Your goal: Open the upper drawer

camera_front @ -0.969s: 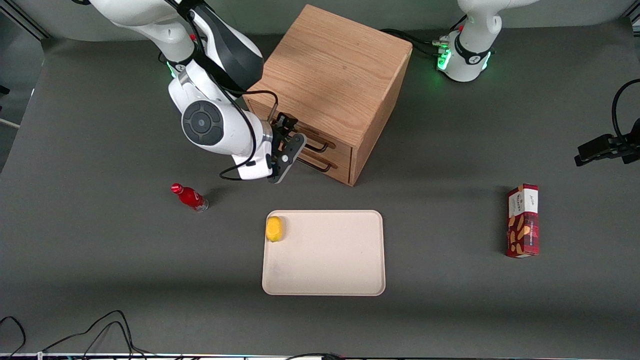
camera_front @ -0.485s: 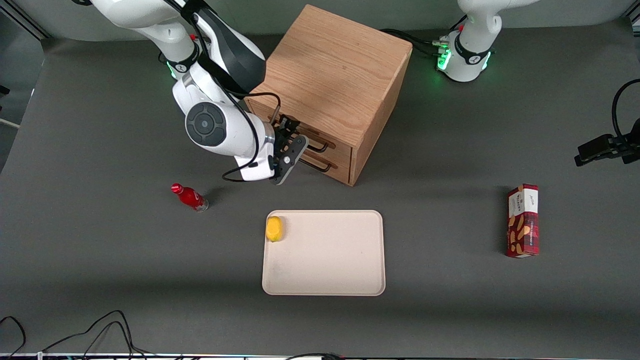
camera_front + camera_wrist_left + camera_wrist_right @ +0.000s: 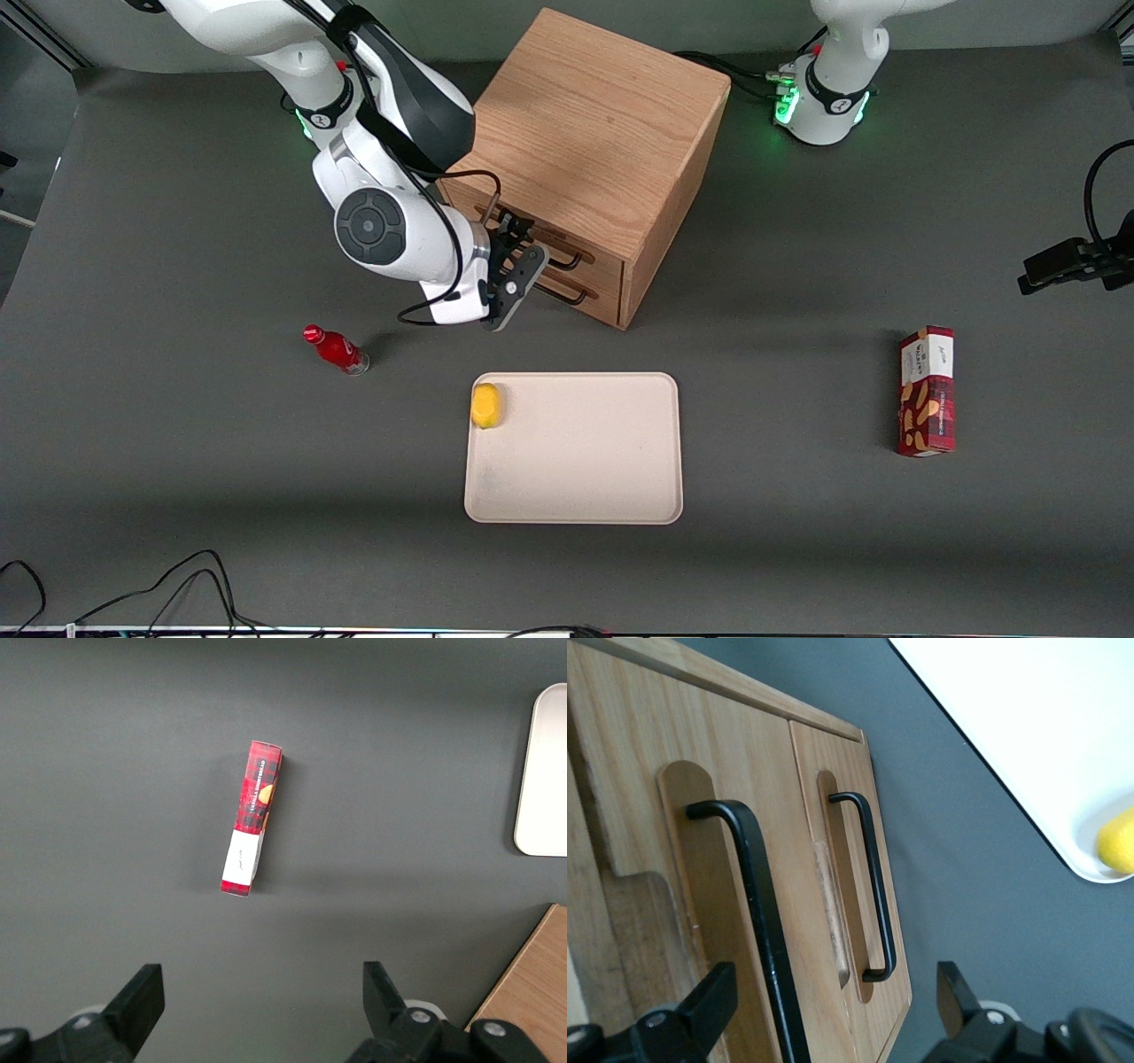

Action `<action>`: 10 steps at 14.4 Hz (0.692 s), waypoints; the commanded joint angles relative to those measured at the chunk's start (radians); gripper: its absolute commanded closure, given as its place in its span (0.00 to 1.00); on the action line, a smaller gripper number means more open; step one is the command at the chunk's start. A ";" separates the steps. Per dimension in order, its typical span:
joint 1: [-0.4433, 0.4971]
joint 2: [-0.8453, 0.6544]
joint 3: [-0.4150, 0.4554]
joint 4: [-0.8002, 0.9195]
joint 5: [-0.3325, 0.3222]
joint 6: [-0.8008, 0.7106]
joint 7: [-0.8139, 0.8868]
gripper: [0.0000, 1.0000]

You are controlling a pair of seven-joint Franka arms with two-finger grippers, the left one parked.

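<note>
The oak cube cabinet (image 3: pixel 594 115) stands on the table with both drawers shut. The upper drawer (image 3: pixel 599 254) has a long black wire handle (image 3: pixel 572 260); in the right wrist view this handle (image 3: pixel 757 921) runs close up along the drawer front (image 3: pixel 664 859). The lower drawer (image 3: pixel 842 771) and its handle (image 3: pixel 875 886) lie beside it, nearer the table. My right gripper (image 3: pixel 523 245) is open in front of the drawers, at the handles' end toward the working arm. In the right wrist view the gripper (image 3: pixel 833 1010) straddles the upper handle, which passes between the fingers (image 3: pixel 709 1001) without touching them.
A beige tray (image 3: pixel 576 496) with a yellow lemon (image 3: pixel 485 405) lies nearer the front camera than the cabinet. A red bottle (image 3: pixel 337 349) lies toward the working arm's end. A red snack box (image 3: pixel 927 390) lies toward the parked arm's end.
My right gripper has moved a little closer to the drawer fronts and along the handles. The drawers have not moved.
</note>
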 commanded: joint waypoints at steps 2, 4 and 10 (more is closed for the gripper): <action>0.007 -0.003 -0.004 -0.027 -0.007 0.036 -0.019 0.00; 0.009 -0.003 -0.003 -0.033 -0.007 0.047 -0.021 0.00; 0.015 -0.003 -0.003 -0.060 -0.007 0.093 -0.025 0.00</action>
